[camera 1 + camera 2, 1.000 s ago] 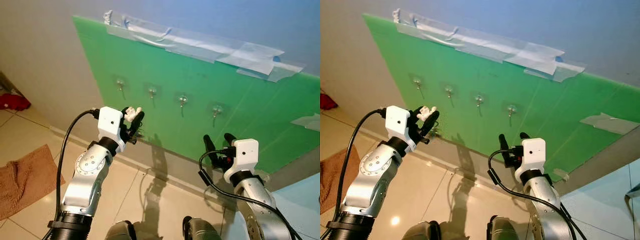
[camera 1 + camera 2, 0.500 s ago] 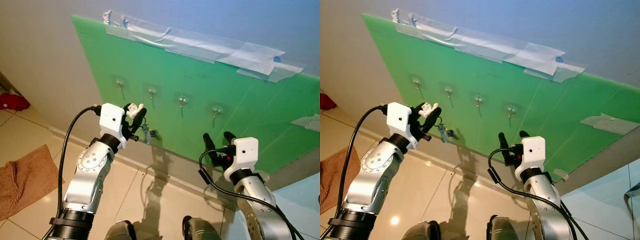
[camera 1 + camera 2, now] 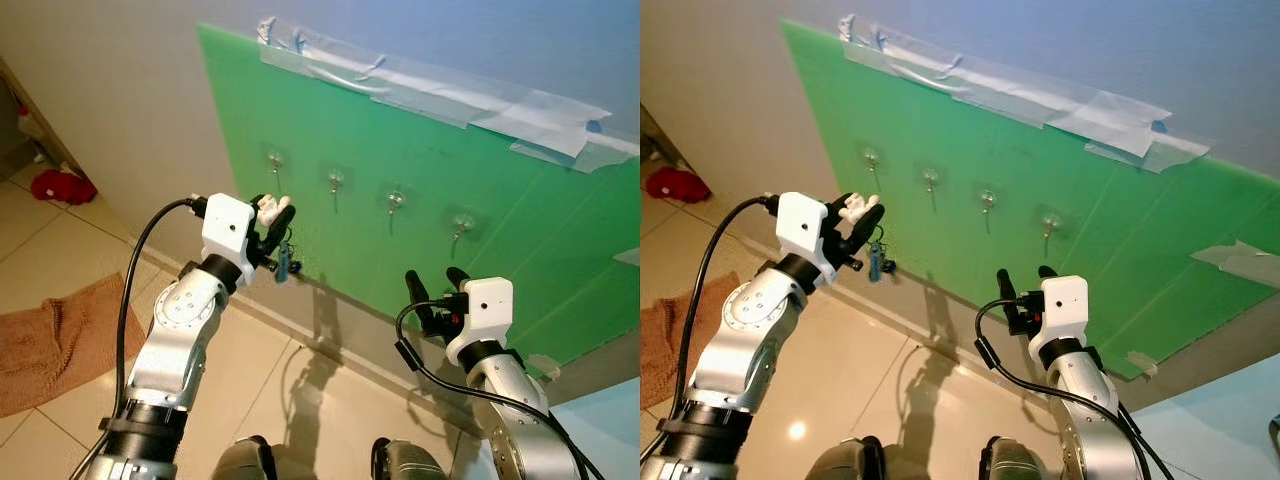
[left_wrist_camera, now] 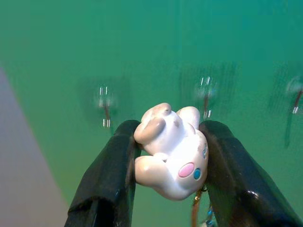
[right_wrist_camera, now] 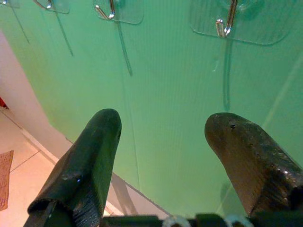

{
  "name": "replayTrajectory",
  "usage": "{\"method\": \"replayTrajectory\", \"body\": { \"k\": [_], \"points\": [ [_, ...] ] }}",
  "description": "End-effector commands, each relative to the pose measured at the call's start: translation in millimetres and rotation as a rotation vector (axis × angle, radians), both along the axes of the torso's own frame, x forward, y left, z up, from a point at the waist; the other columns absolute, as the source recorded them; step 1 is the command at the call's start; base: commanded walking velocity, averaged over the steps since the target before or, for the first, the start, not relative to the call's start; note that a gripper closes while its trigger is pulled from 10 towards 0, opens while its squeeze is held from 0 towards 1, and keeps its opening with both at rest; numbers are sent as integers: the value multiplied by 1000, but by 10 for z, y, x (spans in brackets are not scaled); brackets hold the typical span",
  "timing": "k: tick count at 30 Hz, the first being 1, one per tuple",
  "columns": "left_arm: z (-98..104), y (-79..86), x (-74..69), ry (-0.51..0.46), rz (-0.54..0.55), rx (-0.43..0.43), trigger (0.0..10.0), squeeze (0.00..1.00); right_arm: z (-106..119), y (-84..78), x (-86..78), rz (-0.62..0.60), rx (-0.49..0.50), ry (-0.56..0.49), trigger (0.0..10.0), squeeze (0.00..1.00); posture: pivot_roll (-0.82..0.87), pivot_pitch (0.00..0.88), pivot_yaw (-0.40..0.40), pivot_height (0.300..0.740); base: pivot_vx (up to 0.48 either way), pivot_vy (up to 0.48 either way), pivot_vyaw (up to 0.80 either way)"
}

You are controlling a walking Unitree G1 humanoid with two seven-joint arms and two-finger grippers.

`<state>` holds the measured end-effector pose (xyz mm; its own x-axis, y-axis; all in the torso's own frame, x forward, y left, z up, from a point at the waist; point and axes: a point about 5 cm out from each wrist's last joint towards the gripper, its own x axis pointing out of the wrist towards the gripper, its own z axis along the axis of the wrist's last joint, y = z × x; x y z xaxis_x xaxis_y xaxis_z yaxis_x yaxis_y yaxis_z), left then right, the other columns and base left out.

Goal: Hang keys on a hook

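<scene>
A white rabbit-shaped plastic keyring charm with dangling keys is clamped in the left tool, below the leftmost clear hook. The right tool is held apart.

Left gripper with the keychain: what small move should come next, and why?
Probably raise the left gripper toward the leftmost hook. It is shut on the white charm, the keys dangle below it, and that hook sits just above on the green board, bare. The right gripper waits open.
</scene>
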<state>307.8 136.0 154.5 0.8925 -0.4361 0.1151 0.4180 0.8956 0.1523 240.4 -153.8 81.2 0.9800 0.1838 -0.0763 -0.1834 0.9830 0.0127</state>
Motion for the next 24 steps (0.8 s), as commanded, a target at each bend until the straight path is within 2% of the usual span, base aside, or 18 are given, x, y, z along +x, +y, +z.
{"method": "replayTrajectory", "body": {
  "k": [1,7,18,24],
  "points": [
    [-20,-7,15,7,-7,8,0,0,-2,-29,-1,-21,4,-12,10000,0,-182,120,41,740,0,0,0],
    [-14,-24,51,-3,-12,25,0,0,-11,-7,12,-19,-2,-5,10000,0,-188,109,47,740,0,0,-379],
    [-45,-43,65,0,-9,16,0,0,12,-20,1,-1,-32,-20,10000,0,-195,101,35,740,0,0,0],
    [-47,-63,69,-9,-5,19,0,0,22,-22,-3,5,-28,-19,10000,0,-199,105,29,740,0,0,708]
  ]
}}
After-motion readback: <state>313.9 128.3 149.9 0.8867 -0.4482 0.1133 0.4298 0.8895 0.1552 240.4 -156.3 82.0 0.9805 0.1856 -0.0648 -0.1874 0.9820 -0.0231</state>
